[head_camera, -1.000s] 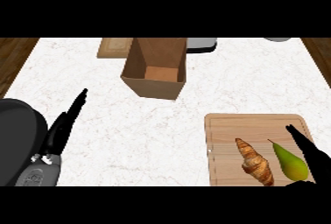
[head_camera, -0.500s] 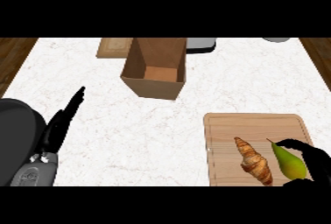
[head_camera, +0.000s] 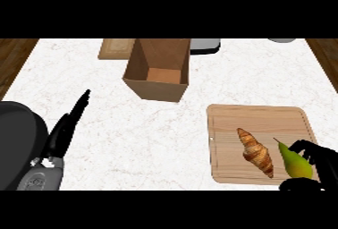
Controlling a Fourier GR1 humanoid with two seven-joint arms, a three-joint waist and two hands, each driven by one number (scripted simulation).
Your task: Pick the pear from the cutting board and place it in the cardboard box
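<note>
While the left hand [head_camera: 66,129] rests with fingers straight at the bench's [head_camera: 119,134] left edge, unchanged, the cardboard box [head_camera: 158,71] stands open; on the cutting board [head_camera: 257,118], beside a croissant [head_camera: 256,152], the right hand [head_camera: 315,159] now curls round the pear [head_camera: 294,162].

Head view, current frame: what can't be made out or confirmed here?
- Right hand: mostly cut off by the right and lower edges; only dark fingers curled round the pear show.
- Pear: its right side is hidden by those fingers; whether it has left the cutting board cannot be told.
- Cardboard box: its floor is partly hidden behind the near wall.
- Grey objects at the top edge: cut off, unidentifiable.
</note>
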